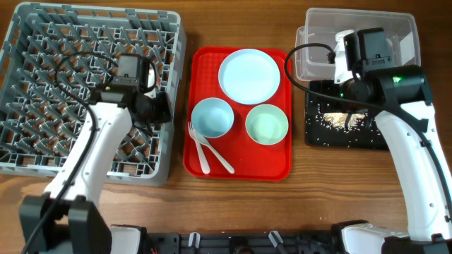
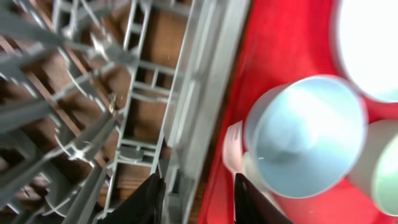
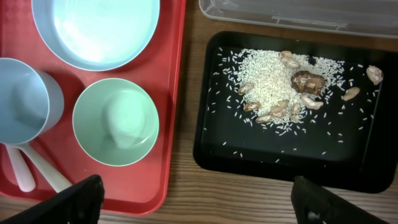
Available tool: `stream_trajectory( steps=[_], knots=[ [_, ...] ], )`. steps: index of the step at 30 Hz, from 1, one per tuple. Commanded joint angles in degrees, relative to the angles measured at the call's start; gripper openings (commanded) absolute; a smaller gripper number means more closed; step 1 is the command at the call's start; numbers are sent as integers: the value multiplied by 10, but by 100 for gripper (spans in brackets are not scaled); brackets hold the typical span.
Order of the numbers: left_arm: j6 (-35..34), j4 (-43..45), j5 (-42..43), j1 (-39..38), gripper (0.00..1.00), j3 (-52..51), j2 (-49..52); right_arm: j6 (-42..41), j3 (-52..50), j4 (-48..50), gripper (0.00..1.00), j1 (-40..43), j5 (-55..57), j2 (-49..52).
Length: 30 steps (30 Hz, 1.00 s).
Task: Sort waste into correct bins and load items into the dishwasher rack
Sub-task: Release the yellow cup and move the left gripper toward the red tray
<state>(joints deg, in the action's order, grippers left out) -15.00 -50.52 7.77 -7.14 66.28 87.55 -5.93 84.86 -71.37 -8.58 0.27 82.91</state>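
Note:
The grey dishwasher rack stands at the left. A white plate, a pale blue bowl, a pale green bowl and a white fork and spoon lie on a red serving tray. The black tray holds rice and brown bits. The clear tub stands behind it. My left gripper is open and empty, astride the rack's right wall, next to the blue bowl. My right gripper is wide open and empty, high over the black tray. No wrapper, tissue or cup shows.
The red serving tray sits between the rack and the black tray, with a strip of bare wood table between them. The right arm hides part of the tub and the black tray in the overhead view.

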Motion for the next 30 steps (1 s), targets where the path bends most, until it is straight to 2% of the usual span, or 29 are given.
stream_trajectory(
  steps=[1, 3, 5, 9, 13, 14, 15, 16, 30],
  knots=[
    [13, -3, -3, -2, 41, 26, -47, 0, 12, -1, 100, 0, 10, -6],
    [13, -12, -3, -2, 43, 26, -56, 0, 12, -1, 100, 0, 10, -6],
    [13, -30, -3, -2, 51, 26, -61, 0, 12, -1, 100, 0, 10, -6],
    [13, -55, -3, -2, 59, 26, -61, -1, 12, -1, 100, 0, 10, -6],
    [13, -65, -3, -2, 65, 26, -61, -1, 12, -1, 100, 0, 10, -6],
    [13, -66, -3, -2, 71, 26, -61, -1, 12, -1, 100, 0, 10, -6],
    [13, -67, -3, -2, 83, 26, -61, -1, 12, -1, 100, 0, 10, -6],
    [13, -68, -3, -2, 100, 26, -61, -1, 12, -1, 99, 0, 10, -6],
    [13, -67, -2, -10, 100, 26, -94, -21, 12, -18, 100, 16, 10, -7]
  ],
)
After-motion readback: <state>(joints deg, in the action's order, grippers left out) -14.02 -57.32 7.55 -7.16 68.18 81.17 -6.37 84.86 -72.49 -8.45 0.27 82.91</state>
